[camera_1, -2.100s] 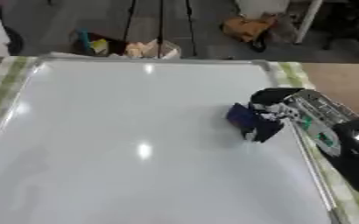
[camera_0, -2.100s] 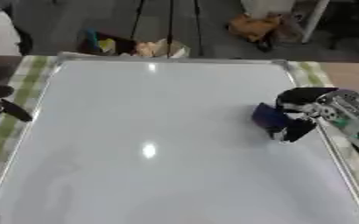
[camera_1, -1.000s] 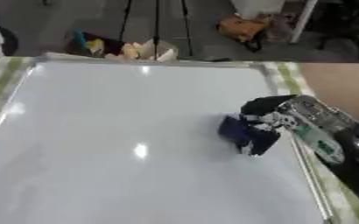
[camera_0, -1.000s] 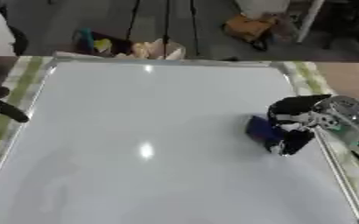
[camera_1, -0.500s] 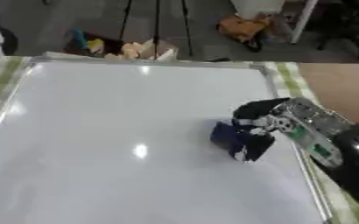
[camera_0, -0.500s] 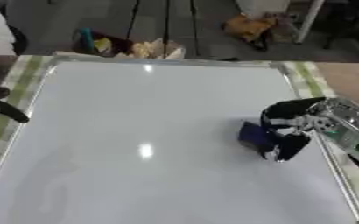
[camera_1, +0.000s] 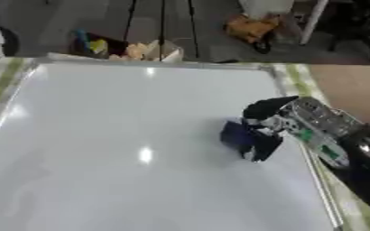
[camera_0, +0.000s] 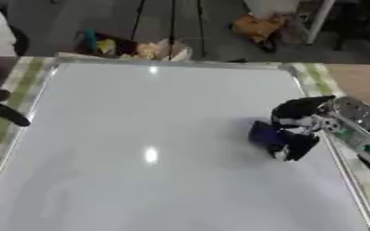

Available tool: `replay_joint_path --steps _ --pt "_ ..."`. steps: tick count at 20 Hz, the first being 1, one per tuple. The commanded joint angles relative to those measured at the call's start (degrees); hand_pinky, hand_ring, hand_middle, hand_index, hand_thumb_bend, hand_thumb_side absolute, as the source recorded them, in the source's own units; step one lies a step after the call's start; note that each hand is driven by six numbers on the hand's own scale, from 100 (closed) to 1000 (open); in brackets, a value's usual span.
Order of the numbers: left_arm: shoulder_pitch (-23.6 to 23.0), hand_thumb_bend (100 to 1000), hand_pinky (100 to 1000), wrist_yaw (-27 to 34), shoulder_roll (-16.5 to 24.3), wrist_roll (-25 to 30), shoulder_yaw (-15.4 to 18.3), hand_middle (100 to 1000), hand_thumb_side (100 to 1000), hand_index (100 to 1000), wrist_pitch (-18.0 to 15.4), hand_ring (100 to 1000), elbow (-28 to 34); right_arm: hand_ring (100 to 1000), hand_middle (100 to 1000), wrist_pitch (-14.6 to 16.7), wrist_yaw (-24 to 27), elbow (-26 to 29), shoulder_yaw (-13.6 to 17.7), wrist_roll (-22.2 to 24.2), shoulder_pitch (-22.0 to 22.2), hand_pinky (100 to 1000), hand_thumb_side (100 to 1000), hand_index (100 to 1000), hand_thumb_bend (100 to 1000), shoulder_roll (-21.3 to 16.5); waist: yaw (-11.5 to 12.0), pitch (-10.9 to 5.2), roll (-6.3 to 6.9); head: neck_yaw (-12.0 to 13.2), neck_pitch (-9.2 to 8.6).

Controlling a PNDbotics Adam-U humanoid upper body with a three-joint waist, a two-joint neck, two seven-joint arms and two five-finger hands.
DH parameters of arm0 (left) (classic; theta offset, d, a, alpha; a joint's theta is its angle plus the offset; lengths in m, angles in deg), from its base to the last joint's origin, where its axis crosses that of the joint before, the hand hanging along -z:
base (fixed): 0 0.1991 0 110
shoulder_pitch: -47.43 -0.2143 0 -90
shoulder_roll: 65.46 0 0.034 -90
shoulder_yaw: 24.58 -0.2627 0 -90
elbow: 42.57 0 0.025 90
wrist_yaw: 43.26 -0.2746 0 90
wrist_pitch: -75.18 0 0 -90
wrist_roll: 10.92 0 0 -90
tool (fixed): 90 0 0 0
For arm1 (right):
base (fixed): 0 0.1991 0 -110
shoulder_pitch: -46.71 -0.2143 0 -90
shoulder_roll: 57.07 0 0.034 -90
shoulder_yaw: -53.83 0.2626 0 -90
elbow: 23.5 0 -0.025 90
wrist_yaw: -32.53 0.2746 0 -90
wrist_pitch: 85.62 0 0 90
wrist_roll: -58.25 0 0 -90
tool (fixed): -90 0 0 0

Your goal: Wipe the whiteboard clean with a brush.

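A large whiteboard (camera_0: 156, 149) fills the table, its surface plain white with a light glare spot. My right hand (camera_0: 297, 122) comes in from the right edge and is curled round a dark blue brush (camera_0: 263, 133), which lies pressed on the board's right side. My left hand (camera_0: 0, 112) shows only as dark parts at the left edge, off the board; its fingers are not clear.
The board's metal frame (camera_0: 172, 64) runs along the far edge and the right side (camera_0: 342, 167). A green striped cloth (camera_0: 318, 76) lies under the board. Beyond the table stand tripod legs, a bag of coloured items (camera_0: 101, 45) and an orange thing (camera_0: 255, 27).
My right hand has slid the blue brush toward me and a little left across the board's right side. The left hand has stayed at the left edge.
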Motion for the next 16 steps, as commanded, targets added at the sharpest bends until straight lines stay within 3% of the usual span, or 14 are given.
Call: replay_joint_path --steps 1,9,16 --pt "0.8 100 417 0.1 0.3 0.2 -0.5 695 920 631 -0.1 821 1.0 752 418 -0.3 -1.9 -2.5 1.4 0.3 -1.2 760 480 301 100 -0.7 0.1 -1.04 0.11 -0.2 -0.43" --pt "0.7 100 416 0.0 0.3 0.2 -0.4 697 920 629 -0.1 822 1.0 750 415 -2.3 -4.0 -8.0 3.7 -2.1 -2.7 758 485 299 100 0.8 -0.2 -0.71 0.4 -0.2 -0.64" --pt "0.6 100 416 0.0 0.3 0.2 -0.4 698 921 629 0.0 822 1.0 750 415 -3.0 -5.0 -9.3 4.2 -2.8 -3.0 758 484 297 100 1.1 -0.4 -0.77 0.53 -0.2 -0.59"
